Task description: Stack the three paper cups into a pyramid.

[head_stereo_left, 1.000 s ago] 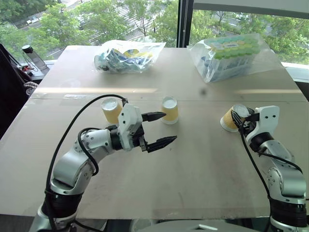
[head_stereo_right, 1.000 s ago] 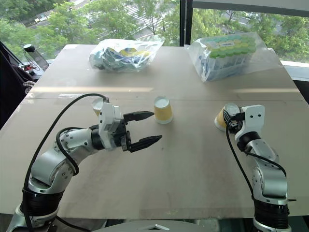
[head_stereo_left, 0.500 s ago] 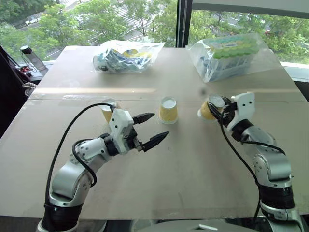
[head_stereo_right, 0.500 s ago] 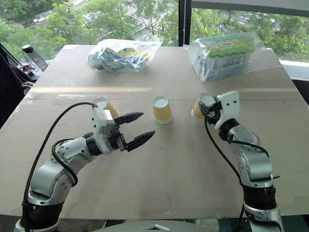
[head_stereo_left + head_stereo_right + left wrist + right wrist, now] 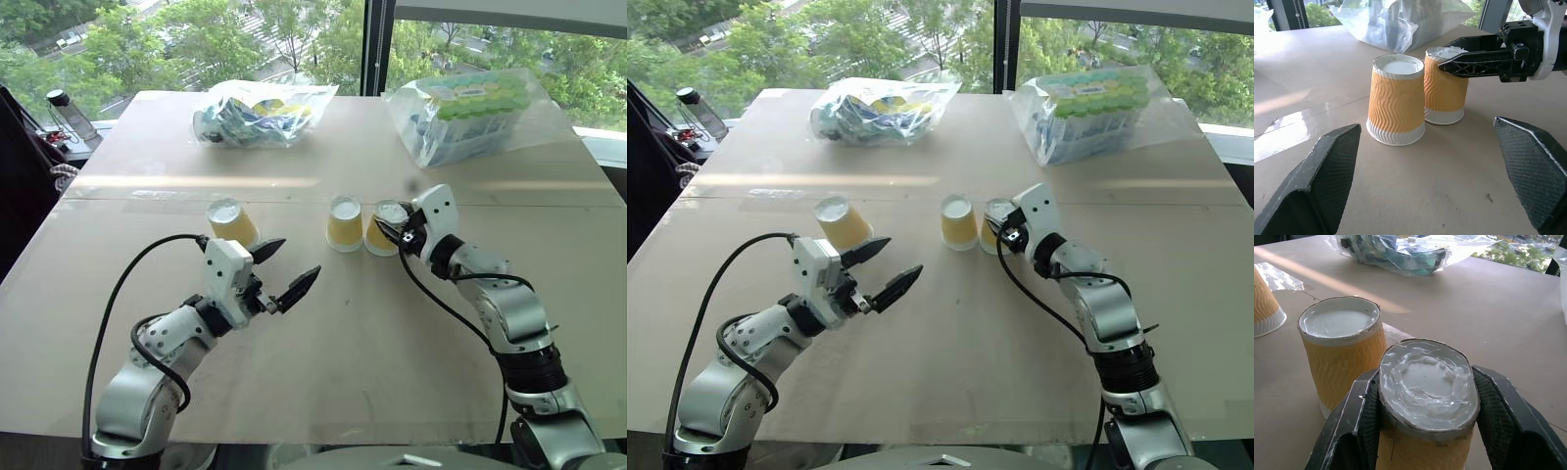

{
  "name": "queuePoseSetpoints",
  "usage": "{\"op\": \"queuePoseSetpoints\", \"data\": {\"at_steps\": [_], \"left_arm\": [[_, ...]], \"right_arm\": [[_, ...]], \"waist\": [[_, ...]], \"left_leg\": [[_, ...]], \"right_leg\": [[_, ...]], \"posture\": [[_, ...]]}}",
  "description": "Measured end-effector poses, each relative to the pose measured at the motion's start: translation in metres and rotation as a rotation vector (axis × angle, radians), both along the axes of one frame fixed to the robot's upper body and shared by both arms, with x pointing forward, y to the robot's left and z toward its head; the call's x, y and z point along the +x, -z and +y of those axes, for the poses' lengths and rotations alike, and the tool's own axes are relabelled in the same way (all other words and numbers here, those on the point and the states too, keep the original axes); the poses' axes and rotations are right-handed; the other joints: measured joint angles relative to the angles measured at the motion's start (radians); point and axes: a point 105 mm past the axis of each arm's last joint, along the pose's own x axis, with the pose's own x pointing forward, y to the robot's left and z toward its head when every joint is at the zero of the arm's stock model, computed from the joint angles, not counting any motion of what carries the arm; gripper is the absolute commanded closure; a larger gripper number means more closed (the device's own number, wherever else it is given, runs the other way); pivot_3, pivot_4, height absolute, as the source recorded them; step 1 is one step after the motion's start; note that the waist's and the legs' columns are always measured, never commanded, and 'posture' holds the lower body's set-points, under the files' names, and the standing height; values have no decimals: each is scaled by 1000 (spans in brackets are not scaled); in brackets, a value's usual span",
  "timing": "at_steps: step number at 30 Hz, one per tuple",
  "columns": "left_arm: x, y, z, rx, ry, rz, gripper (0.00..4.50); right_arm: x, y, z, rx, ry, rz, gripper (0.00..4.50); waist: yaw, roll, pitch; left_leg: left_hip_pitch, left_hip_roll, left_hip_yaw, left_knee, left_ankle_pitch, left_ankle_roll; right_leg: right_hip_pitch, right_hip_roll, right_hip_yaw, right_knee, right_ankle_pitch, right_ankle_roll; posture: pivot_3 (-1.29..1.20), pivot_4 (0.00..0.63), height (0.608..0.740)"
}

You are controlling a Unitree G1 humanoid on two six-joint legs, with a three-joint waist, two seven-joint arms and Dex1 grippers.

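Three yellow-orange paper cups stand upside down on the table. The left cup (image 5: 232, 223) stands alone. Beside the middle cup (image 5: 344, 223) is the right cup (image 5: 382, 229), almost touching it, with my right gripper (image 5: 388, 235) shut on its sides. In the right wrist view the held cup (image 5: 1425, 382) sits between both fingers (image 5: 1347, 431), its crumpled white base up. In the left wrist view its rim looks down on the table. My left gripper (image 5: 297, 259) hangs open and empty, nearer than the left and middle cups, pointing at the middle cup (image 5: 1396, 100). No pyramid stands.
Two filled plastic bags lie at the far side, one at the left (image 5: 260, 110), one at the right (image 5: 470, 108). A dark bottle (image 5: 65, 113) stands off the far left corner. The table's near half (image 5: 372, 362) is bare.
My right arm swung left, carrying its cup from the right side of the table to just beside the middle cup. My left gripper drew back and left, staying open.
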Motion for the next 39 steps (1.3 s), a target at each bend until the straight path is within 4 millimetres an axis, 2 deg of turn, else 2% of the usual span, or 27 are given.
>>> {"op": "queuePoseSetpoints", "data": {"at_steps": [8,9,12,13,18,19,24,28,31,33,37,39], "left_arm": [[0,-1,-1,-1,1,-8,0],[0,-1,-1,-2,1,-9,0],[0,-2,-2,-3,4,-15,0],[-1,-3,-2,-5,5,-17,0],[-3,-4,-2,-28,-6,-34,0],[-3,-4,1,-53,-58,-57,0],[-2,-10,22,-215,-313,-126,0],[4,-11,35,-219,-463,-152,0],[17,-8,59,-162,-640,-181,0],[26,-2,78,-164,-745,-162,0],[39,-2,82,-147,-768,-170,0],[42,0,85,-139,-782,-168,0]], "right_arm": [[1,1,3,-3,-7,-19,2548],[1,1,4,-4,-7,-21,1544],[2,5,3,-6,-5,-8,186],[2,5,3,-6,-5,-7,53],[2,3,1,10,5,-21,53],[-1,5,-6,16,14,-17,53],[-26,5,-33,23,-22,20,53],[-42,-6,-50,31,-49,13,53],[-78,14,-74,-44,-145,123,53],[-94,10,-70,21,-242,127,53],[-106,-21,-49,105,-383,19,53],[-106,-29,-45,120,-402,-15,53]], "waist": [[-1,0,0],[-1,0,0],[-1,0,0],[-1,0,0],[-1,0,0],[1,0,0],[5,0,0],[6,0,0],[25,0,0],[17,-1,0],[2,-3,0],[3,-3,0]], "left_leg": [[0,0,0,0,0,0],[0,0,0,0,0,0],[0,0,0,0,0,0],[0,0,0,0,0,0],[0,0,0,0,0,0],[-1,0,0,0,0,0],[-3,2,0,-1,0,0],[-2,0,-1,-1,0,0],[-1,-1,-3,-1,0,0],[0,-1,-2,-1,0,0],[2,-1,-2,0,0,0],[1,-1,-3,0,0,0]], "right_leg": [[0,0,0,0,0,0],[0,0,0,0,0,0],[0,0,0,0,0,0],[0,0,0,0,0,0],[0,0,0,-1,0,0],[0,-1,0,-2,0,0],[0,-2,0,-5,1,1],[1,-1,-1,-4,0,0],[3,0,-2,-5,0,0],[3,1,-1,-4,0,0],[3,1,0,-3,1,1],[3,1,-1,-3,1,1]], "posture": [[0,150,740],[0,150,740],[0,150,740],[0,150,740],[0,150,740],[0,150,740],[0,150,740],[0,150,740],[0,150,740],[0,150,740],[0,150,740],[0,150,740]]}}
